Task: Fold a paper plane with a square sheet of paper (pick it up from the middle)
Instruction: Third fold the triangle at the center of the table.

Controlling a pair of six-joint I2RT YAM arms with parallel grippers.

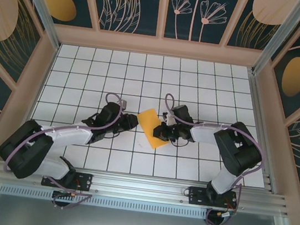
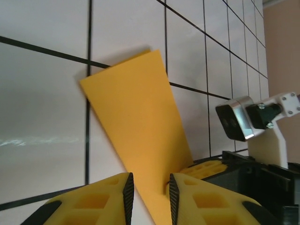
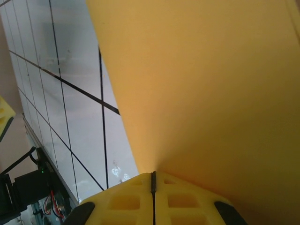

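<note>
The bright-orange sheet of paper [image 1: 151, 125] is a folded, rectangular piece at mid-table between both grippers. In the left wrist view the paper [image 2: 136, 122] slants up off the tiles, and its near end runs down between the fingers of my left gripper [image 2: 151, 187]. Those fingers stand apart, with a gap on the left side. My left gripper [image 1: 133, 122] is at the paper's left edge. My right gripper [image 1: 161, 131] is at its right edge. In the right wrist view my right gripper [image 3: 153, 176] is shut on the paper [image 3: 211, 84], which rises from the closed seam.
White gridded tiles [image 1: 144, 72] cover the table, open toward the back. Wooden walls [image 1: 43, 75] enclose it on the left, right and far sides. The right gripper's yellow fingers [image 2: 206, 168] and wrist camera [image 2: 236, 119] sit close to the left gripper.
</note>
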